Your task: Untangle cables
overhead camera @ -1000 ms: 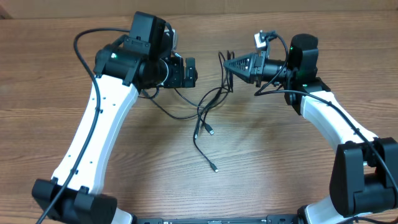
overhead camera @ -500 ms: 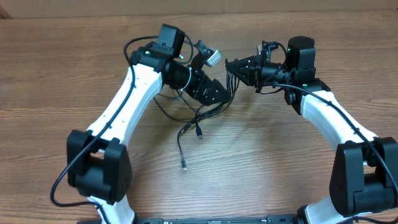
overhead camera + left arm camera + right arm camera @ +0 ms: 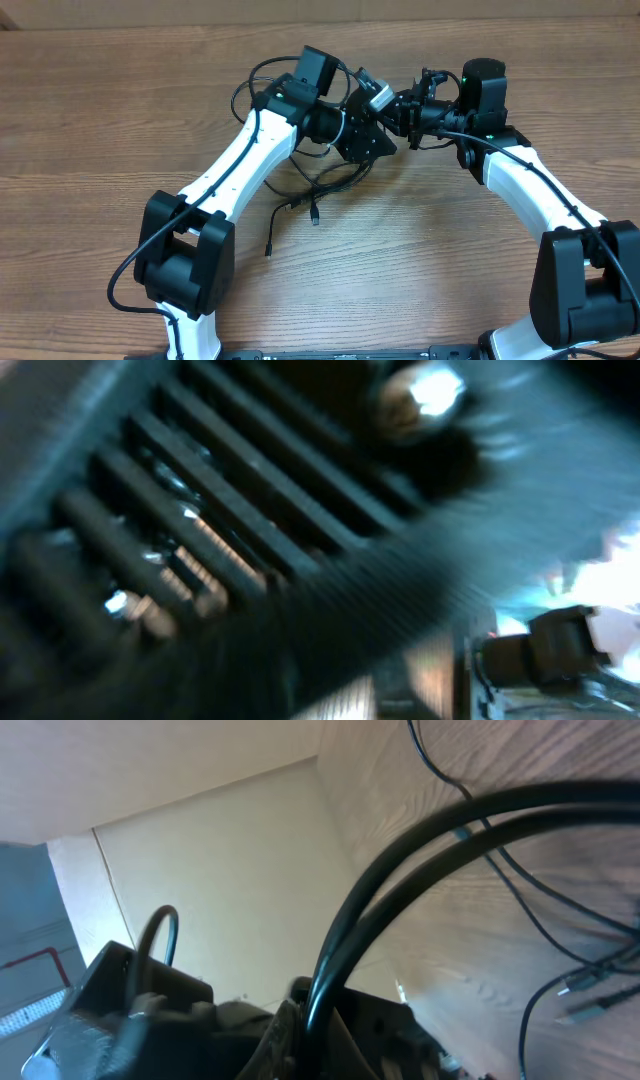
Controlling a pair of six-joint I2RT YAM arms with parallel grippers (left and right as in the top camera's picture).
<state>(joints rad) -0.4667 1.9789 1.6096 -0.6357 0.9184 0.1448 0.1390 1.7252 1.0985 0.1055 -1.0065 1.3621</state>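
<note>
Swinging in from the left side of the overhead frame, the left gripper (image 3: pixel 385 135) had arrived at upper centre, nose to nose with the right gripper (image 3: pixel 402 112); a second earlier the two stood well apart. The right gripper was clenched on the cables (image 3: pixel 312 186), and its wrist view showed two black strands (image 3: pixel 420 850) running out of its jaws across the wooden table (image 3: pixel 560 780). Whether the left gripper had clamped anything could not be told; its own view was badly blurred, showing only a dark ribbed gripper finger close to the lens. The rest of the cables hung down from the meeting point and lay on the table (image 3: pixel 100 110) at centre frame; the loose plug ends (image 3: pixel 268 250) had been dragged leftward from where they lay before. As a judgement, this was a second grip being taken on the bundle beside the first, so the loops could be pulled apart; the tangle itself looked no looser yet.
</note>
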